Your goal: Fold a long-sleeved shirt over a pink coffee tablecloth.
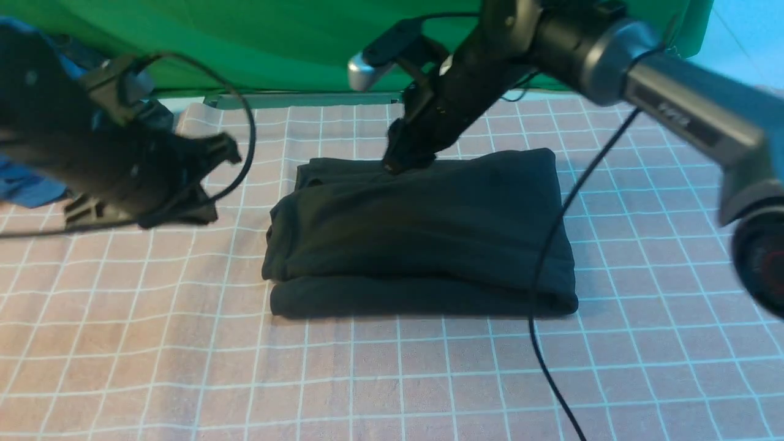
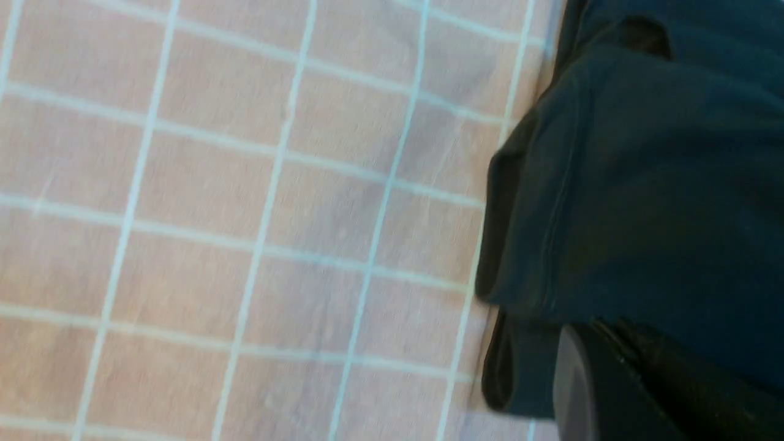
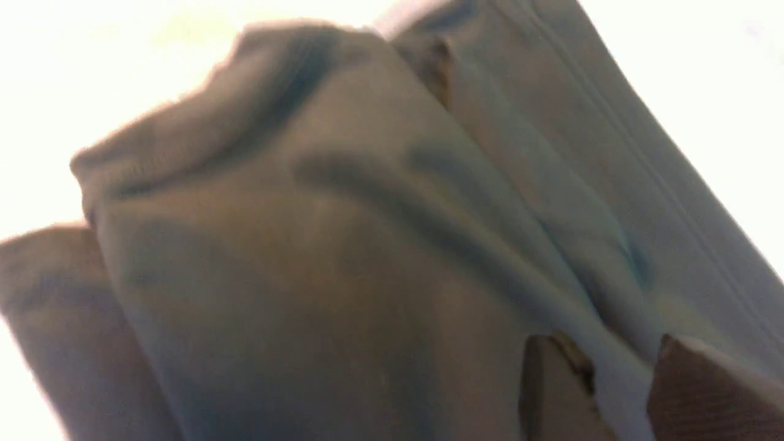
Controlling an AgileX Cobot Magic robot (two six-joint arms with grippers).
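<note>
The long-sleeved shirt (image 1: 422,226) lies folded into a thick black rectangle in the middle of the pink coffee tablecloth (image 1: 184,343); its chest print is hidden. My right gripper (image 1: 405,160) hovers above the shirt's far edge. In the right wrist view its fingers (image 3: 551,392) stand apart over the shirt's folded layers. My left gripper (image 1: 214,180) hovers open to the left of the shirt, holding nothing. The left wrist view shows one of its fingers (image 2: 618,392) beside the shirt's layered left edge (image 2: 643,202) and the tablecloth (image 2: 245,214).
A blue garment (image 1: 30,184) lies at the far left behind my left arm. A green backdrop cloth (image 1: 275,37) hangs along the back. The right arm's black cable (image 1: 554,239) droops across the shirt's right side and down over the front of the cloth.
</note>
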